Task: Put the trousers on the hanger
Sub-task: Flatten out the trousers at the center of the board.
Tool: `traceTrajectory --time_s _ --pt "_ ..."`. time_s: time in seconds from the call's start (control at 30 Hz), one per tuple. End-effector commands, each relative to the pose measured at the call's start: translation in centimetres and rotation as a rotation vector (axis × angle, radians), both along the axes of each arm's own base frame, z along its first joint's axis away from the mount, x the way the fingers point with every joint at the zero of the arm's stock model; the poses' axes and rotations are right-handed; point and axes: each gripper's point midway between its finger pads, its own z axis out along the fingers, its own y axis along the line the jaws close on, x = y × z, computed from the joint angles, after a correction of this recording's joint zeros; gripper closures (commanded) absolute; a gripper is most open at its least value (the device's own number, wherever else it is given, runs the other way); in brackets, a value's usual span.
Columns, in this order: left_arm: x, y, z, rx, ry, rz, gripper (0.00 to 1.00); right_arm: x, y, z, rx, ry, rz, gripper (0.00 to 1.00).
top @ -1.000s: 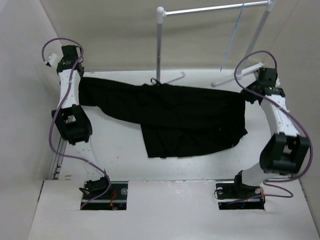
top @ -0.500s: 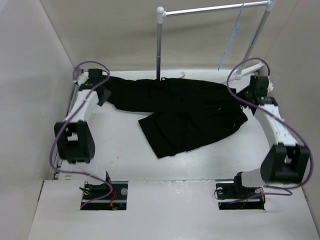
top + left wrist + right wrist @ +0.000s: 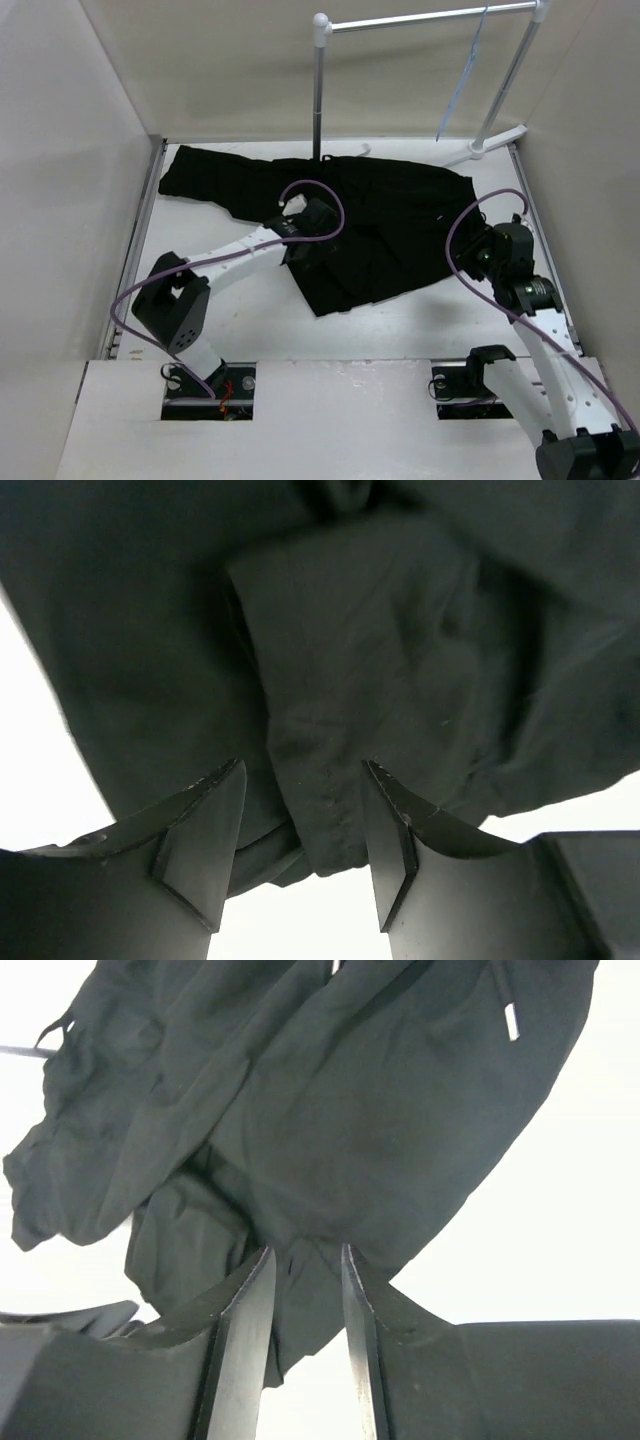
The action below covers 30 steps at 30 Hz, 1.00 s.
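Note:
The black trousers lie spread across the far half of the white table, one leg reaching the far left corner. My left gripper sits over their middle. In the left wrist view it is open, with a folded hem of the trousers between its jaws. My right gripper is at their near right edge. In the right wrist view it is partly open and empty above the trousers, near a drawstring tip. The pale-blue hanger hangs edge-on from the rack, apart from both grippers.
The white tube garment rack stands at the back, with one post behind the trousers and a foot at the far right. Beige walls close in the left, right and back sides. Purple cables loop over both arms.
Both arms have left the far corners. The left arm let go of the leg end and swung to the trousers' middle. The right arm drew back to their near right edge.

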Motion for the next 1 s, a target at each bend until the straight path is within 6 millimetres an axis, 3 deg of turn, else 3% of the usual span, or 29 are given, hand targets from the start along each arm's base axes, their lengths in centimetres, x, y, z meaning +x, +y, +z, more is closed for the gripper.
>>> traceTrajectory --time_s 0.0,0.17,0.27,0.37,0.43,0.53,0.67,0.83,0.97 --pt "1.0 -1.6 0.5 -0.039 -0.051 0.075 0.53 -1.1 0.6 0.5 0.004 -0.01 0.064 0.6" --pt "1.2 -3.2 -2.1 -0.026 0.005 0.062 0.54 -1.9 1.0 0.4 0.012 -0.01 0.089 0.59" --pt "1.3 -3.6 -2.5 -0.034 -0.004 0.075 0.57 -2.2 1.0 0.5 0.01 -0.014 0.091 0.58" --pt "1.7 -3.8 -2.1 -0.049 -0.031 0.085 0.67 -2.4 1.0 -0.1 -0.001 -0.003 0.096 0.57" --pt "2.0 -3.8 -1.6 -0.067 -0.055 0.09 0.81 -2.6 0.9 -0.7 -0.005 0.006 0.094 0.56" --pt "2.4 -2.5 0.7 -0.081 -0.116 0.13 0.95 -2.8 0.4 -1.8 -0.015 0.025 0.073 0.54" --pt "0.8 2.7 3.5 -0.061 -0.174 0.2 0.97 -2.9 -0.6 -3.0 -0.036 0.052 0.027 0.45" --pt "-3.8 13.7 2.9 0.059 -0.104 0.363 0.97 -2.4 -0.4 -3.2 -0.025 0.07 0.026 0.38" --pt "-7.1 20.7 2.6 0.152 -0.039 0.483 0.96 -2.0 0.1 -2.6 -0.01 0.057 0.045 0.34"
